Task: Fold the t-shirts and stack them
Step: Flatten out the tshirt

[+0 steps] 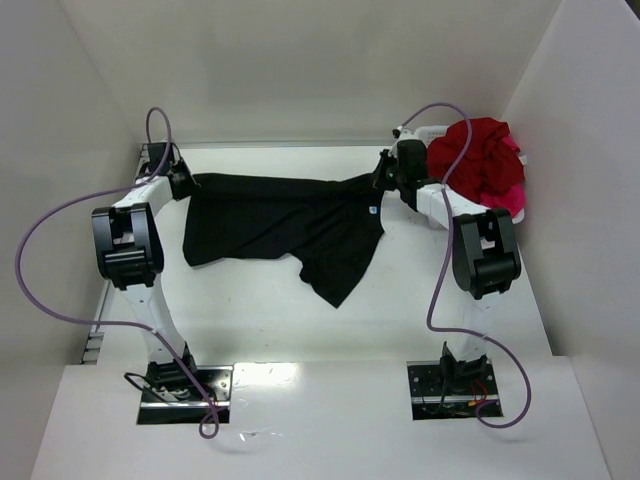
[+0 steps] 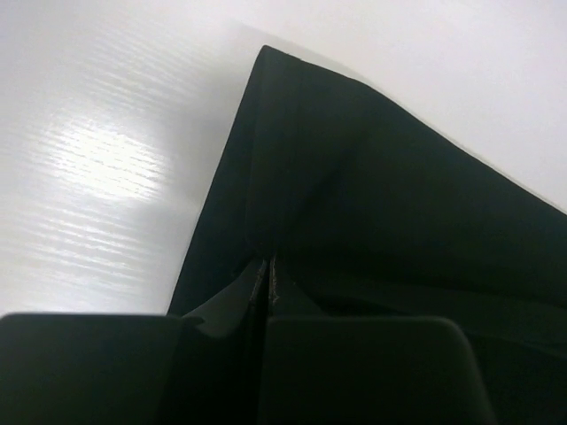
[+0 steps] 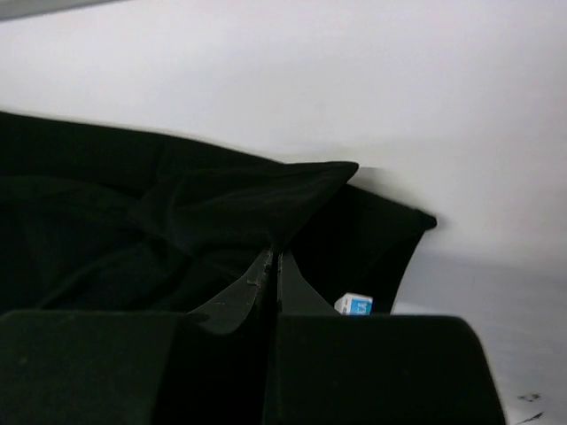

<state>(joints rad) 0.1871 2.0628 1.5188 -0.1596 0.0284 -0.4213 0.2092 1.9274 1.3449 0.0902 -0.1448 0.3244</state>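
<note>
A black t-shirt (image 1: 285,225) hangs stretched between both arms across the far half of the table, its lower part draping to a point. My left gripper (image 1: 190,182) is shut on its left upper corner; in the left wrist view the jaws (image 2: 267,266) pinch black cloth (image 2: 372,204). My right gripper (image 1: 382,172) is shut on the right upper corner; the right wrist view shows the jaws (image 3: 273,258) closed on a fold of the black t-shirt (image 3: 239,204), a small blue-and-white label (image 3: 354,305) beside them. A dark red t-shirt (image 1: 480,160) and a bright pink one (image 1: 510,198) lie bunched at the far right.
White walls enclose the table (image 1: 330,330) on the left, back and right. The bunched shirts sit in a white basket (image 1: 425,132) just behind my right arm. Purple cables (image 1: 40,250) loop from both arms.
</note>
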